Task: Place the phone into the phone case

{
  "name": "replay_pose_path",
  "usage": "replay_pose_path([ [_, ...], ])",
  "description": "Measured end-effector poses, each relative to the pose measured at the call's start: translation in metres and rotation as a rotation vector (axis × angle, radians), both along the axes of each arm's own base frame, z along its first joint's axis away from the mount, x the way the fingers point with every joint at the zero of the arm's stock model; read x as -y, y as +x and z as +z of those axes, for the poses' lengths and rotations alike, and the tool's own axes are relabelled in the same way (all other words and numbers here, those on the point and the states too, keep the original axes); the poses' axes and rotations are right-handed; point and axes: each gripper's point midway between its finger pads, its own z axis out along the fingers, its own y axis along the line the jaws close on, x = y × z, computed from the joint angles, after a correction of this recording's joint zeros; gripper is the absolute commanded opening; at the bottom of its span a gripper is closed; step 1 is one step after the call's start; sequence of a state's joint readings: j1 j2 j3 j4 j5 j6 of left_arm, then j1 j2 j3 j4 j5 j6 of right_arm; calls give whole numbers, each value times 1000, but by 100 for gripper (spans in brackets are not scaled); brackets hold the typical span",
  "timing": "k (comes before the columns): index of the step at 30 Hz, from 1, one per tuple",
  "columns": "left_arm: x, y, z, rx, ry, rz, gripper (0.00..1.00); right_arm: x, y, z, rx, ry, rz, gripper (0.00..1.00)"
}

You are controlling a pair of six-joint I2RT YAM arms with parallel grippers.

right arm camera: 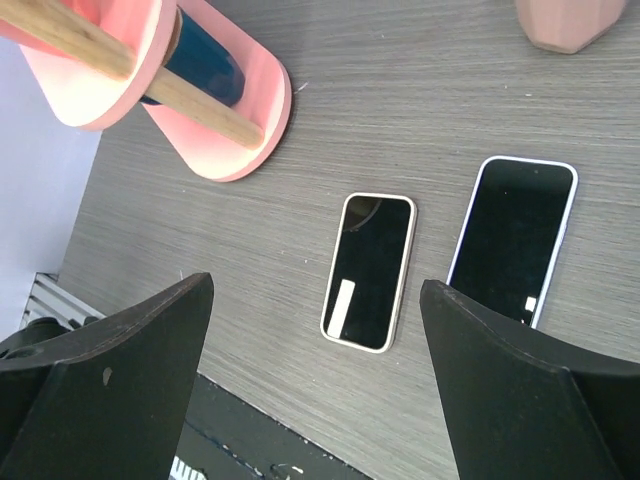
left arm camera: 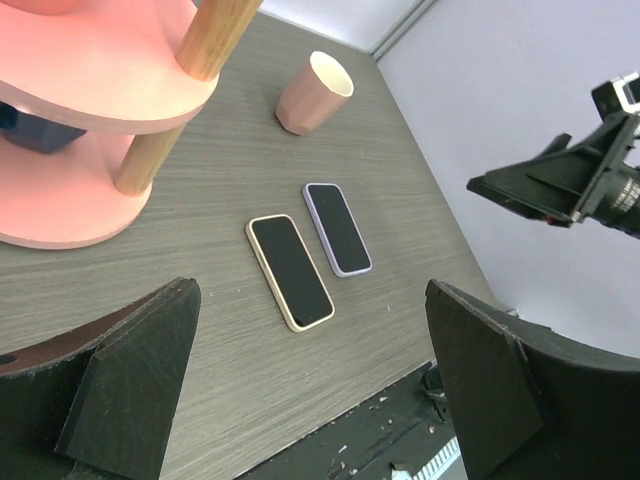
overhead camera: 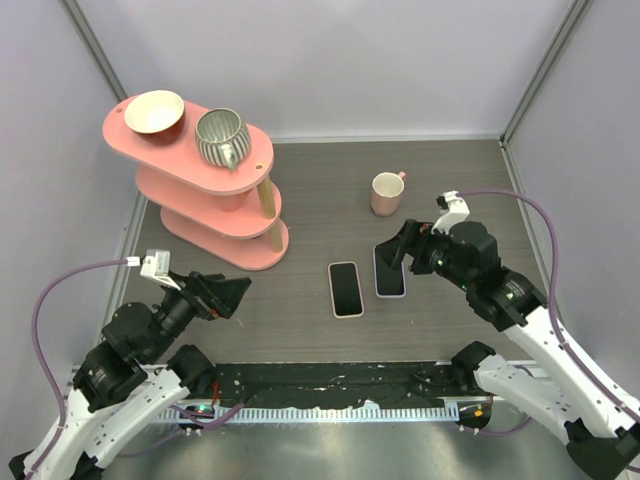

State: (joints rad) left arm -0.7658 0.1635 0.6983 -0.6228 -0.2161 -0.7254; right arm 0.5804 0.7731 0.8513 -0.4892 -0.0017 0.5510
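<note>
Two flat black-faced slabs lie side by side mid-table. One has a cream rim (overhead camera: 345, 288), also seen in the left wrist view (left arm camera: 290, 271) and the right wrist view (right arm camera: 369, 271). The other has a lavender rim (overhead camera: 389, 272) (left arm camera: 337, 227) (right arm camera: 513, 239). I cannot tell which is the phone and which the case. My left gripper (overhead camera: 235, 295) (left arm camera: 310, 290) is open and empty, left of them. My right gripper (overhead camera: 398, 250) (right arm camera: 315, 285) is open and empty, hovering over the lavender-rimmed one.
A pink three-tier shelf (overhead camera: 215, 205) stands at the back left, with a bowl (overhead camera: 154, 111) and a striped grey mug (overhead camera: 221, 138) on top and a dark blue object (right arm camera: 200, 68) on a lower tier. A pink cup (overhead camera: 387, 193) stands behind the slabs. Walls enclose the table.
</note>
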Motion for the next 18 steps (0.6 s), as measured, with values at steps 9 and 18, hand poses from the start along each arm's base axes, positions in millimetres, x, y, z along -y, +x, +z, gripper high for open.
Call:
replay_pose_path([
  [9,-7,0,2,5,18,23,100,12,-28,17,50,81,8,96],
  [18,-15,-2,3,21,23,45,100,18,-37,24,82,102,9,97],
])
